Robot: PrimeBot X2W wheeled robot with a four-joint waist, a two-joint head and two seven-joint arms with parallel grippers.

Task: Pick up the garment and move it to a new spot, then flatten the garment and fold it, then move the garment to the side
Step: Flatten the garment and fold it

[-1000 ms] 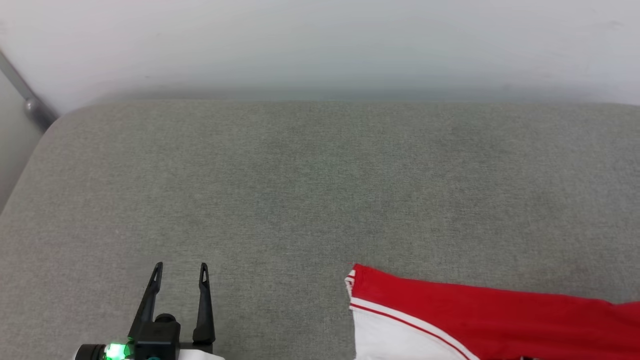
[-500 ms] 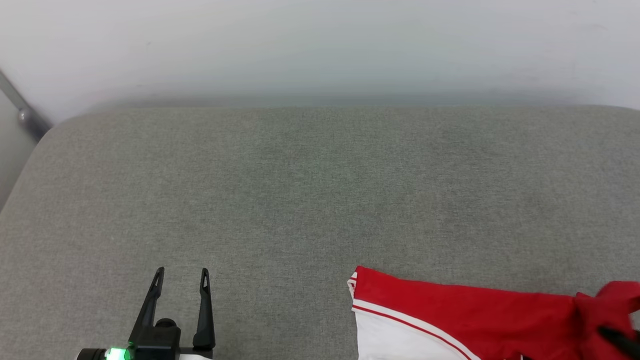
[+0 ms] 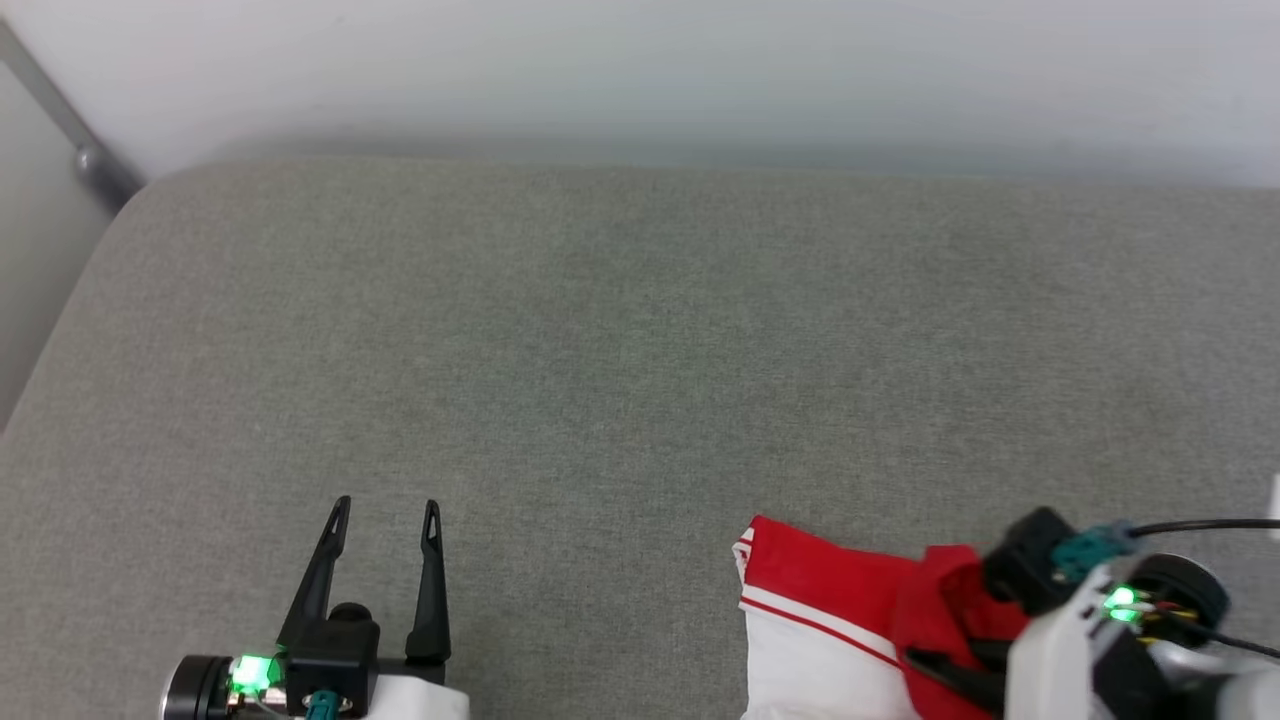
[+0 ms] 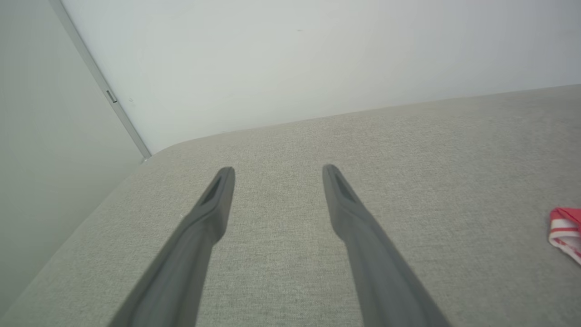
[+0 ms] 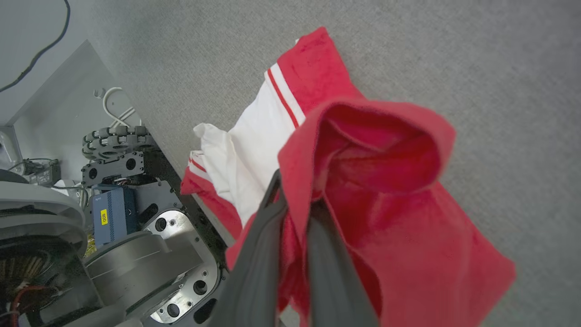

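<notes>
The garment (image 3: pixel 815 585), red with a white sleeve and red-and-white striped trim, lies at the near right of the grey padded surface (image 3: pixel 640 350). My right gripper (image 3: pixel 955 672) is shut on a bunched red fold of it, lifted over the flat part. In the right wrist view the red cloth (image 5: pixel 390 195) drapes over that gripper (image 5: pixel 295 204), and the white sleeve (image 5: pixel 249 150) hangs toward the surface's near edge. My left gripper (image 3: pixel 387 503) stands open and holds nothing at the near left, well apart from the garment. In the left wrist view its fingers (image 4: pixel 278 169) spread over bare surface, with a garment corner (image 4: pixel 565 227) at far right.
A white wall (image 3: pixel 640 70) backs the surface, and a metal pole (image 3: pixel 95 160) stands at its far left corner. The robot's own base (image 5: pixel 127 218) sits just below the surface's near edge.
My right gripper has come into the head view from the right, drawing a red fold of the garment leftward over itself. The head camera has shifted a little. The left gripper stays open.
</notes>
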